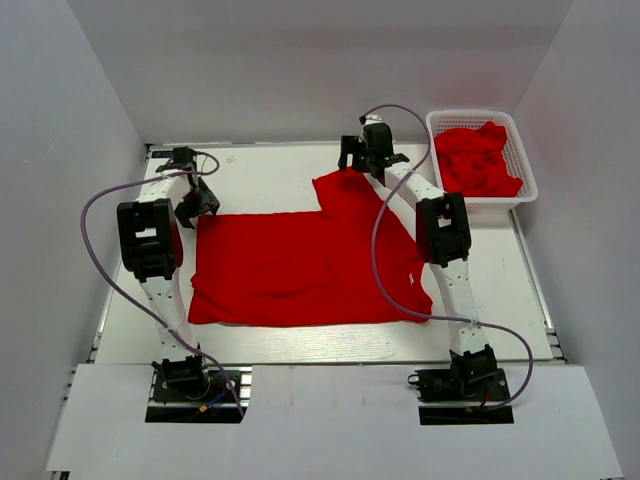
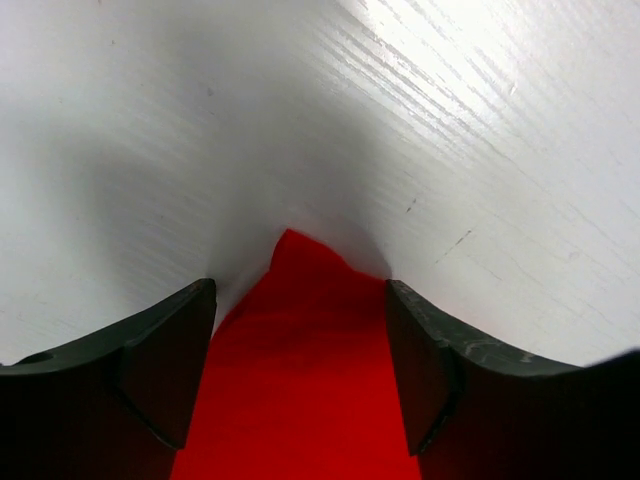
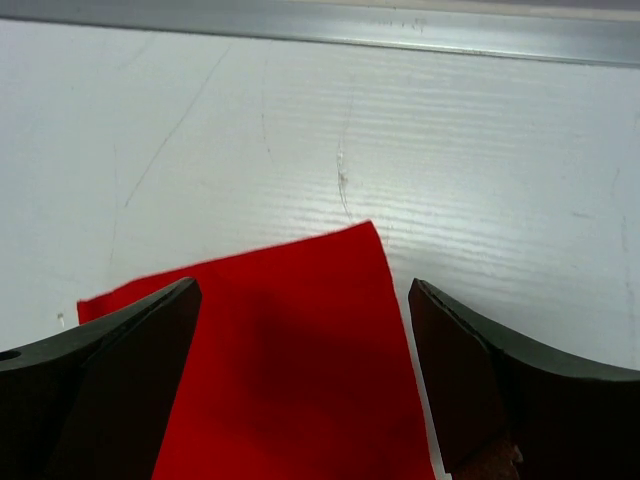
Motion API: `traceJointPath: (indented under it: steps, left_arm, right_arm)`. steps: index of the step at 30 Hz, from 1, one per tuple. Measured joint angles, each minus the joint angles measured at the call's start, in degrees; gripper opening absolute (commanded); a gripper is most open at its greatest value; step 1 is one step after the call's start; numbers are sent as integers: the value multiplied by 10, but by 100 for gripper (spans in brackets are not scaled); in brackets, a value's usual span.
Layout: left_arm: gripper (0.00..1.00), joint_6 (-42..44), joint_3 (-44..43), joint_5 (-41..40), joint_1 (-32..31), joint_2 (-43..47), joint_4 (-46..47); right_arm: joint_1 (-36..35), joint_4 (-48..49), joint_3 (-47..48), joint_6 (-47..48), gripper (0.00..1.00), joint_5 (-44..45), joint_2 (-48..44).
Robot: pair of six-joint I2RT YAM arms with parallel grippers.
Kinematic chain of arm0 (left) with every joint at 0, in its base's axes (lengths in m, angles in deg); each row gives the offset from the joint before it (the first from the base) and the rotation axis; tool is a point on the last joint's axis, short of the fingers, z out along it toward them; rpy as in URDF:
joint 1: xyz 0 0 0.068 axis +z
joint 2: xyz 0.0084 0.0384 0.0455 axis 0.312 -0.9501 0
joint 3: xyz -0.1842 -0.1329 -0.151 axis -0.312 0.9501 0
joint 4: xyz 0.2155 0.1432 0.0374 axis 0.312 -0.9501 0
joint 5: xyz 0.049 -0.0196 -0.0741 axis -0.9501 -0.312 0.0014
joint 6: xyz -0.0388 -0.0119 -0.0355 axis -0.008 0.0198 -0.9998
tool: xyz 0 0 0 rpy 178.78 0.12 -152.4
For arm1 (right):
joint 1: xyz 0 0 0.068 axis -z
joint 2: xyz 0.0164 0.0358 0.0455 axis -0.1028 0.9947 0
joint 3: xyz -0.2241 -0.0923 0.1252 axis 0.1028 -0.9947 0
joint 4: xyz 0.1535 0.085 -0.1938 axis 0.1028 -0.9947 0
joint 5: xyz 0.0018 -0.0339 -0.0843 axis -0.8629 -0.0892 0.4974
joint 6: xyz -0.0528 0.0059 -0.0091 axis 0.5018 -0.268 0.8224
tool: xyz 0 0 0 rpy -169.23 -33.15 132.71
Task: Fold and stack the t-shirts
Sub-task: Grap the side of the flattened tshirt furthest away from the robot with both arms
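Note:
A bright red t-shirt (image 1: 300, 265) lies spread flat on the white table, one sleeve reaching up toward the back. My left gripper (image 1: 197, 207) hangs open over the shirt's back left corner; that red corner (image 2: 300, 370) lies between the spread jaws. My right gripper (image 1: 357, 160) is open over the end of the sleeve, whose cloth (image 3: 300, 370) lies flat between the jaws. More red shirts (image 1: 478, 160) lie crumpled in the basket. Neither gripper holds anything.
A white plastic mesh basket (image 1: 528, 184) stands at the back right corner of the table. A metal rail (image 3: 320, 32) runs along the table's far edge just beyond the right gripper. White walls enclose the table on three sides.

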Motion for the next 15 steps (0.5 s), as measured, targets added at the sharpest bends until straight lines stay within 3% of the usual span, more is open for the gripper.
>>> traceJointPath:
  steps: [6,12,15]
  left_arm:
    - [64,5,17,-21,-5,5,15]
    - [61,4,35,-26,-5,14,31]
    - [55,4,35,-30,-5,14,30]
  right_arm:
    - [0,22,28,-25,90,-1,40]
    - [0,30,38,-48,90,-15,56]
    - [1,35,39,-61,82,-26,58]
